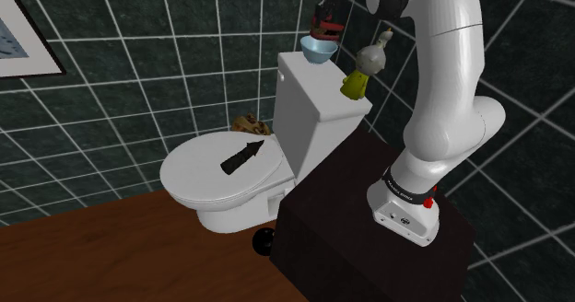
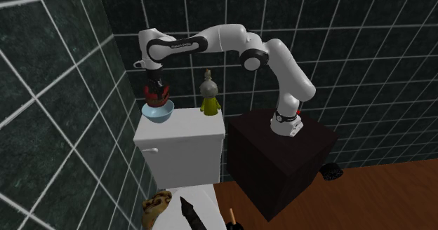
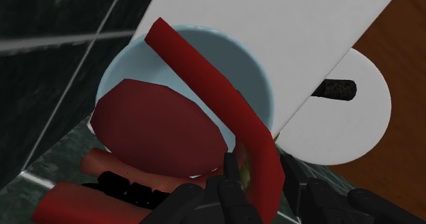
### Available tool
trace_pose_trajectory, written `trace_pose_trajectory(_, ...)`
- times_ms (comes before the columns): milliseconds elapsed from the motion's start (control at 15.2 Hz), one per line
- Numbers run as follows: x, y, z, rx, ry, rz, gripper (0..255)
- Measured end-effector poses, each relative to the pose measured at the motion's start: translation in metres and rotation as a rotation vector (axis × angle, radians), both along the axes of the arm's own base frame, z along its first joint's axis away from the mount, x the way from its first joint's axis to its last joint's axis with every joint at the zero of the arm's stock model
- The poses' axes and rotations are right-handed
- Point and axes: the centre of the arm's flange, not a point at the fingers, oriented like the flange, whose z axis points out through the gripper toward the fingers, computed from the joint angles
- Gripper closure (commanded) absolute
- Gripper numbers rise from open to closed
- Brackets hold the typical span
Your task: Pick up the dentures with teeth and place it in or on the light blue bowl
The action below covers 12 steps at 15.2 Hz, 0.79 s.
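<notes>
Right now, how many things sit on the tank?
2 on the tank: bowl at the end by the side wall, yellow-green object at the other end. The gripper holds the dentures over the bowl. Nothing seems hidden.

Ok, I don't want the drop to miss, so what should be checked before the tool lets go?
1. The black tool clasps the red dentures: ok.
2. The dentures hang over the light blue bowl, seen along the tool: ok.
3. The bowl sits upright on the white toilet tank: ok.
4. The yellow-green bottle-shaped figure stands apart from the bowl: ok.
5. Gap between the dentures and the bowl's rim: cannot tell.
</notes>
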Motion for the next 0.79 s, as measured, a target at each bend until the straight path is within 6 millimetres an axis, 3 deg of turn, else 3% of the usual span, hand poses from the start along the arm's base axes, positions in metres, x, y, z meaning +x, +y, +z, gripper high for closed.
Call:
trace_pose_trajectory(396,0.001,-0.001,-0.031,0.000,0.000,0.000,255)
trace_pose_trajectory(792,0.000,-0.001,-0.034,0.000,0.000,0.000,255)
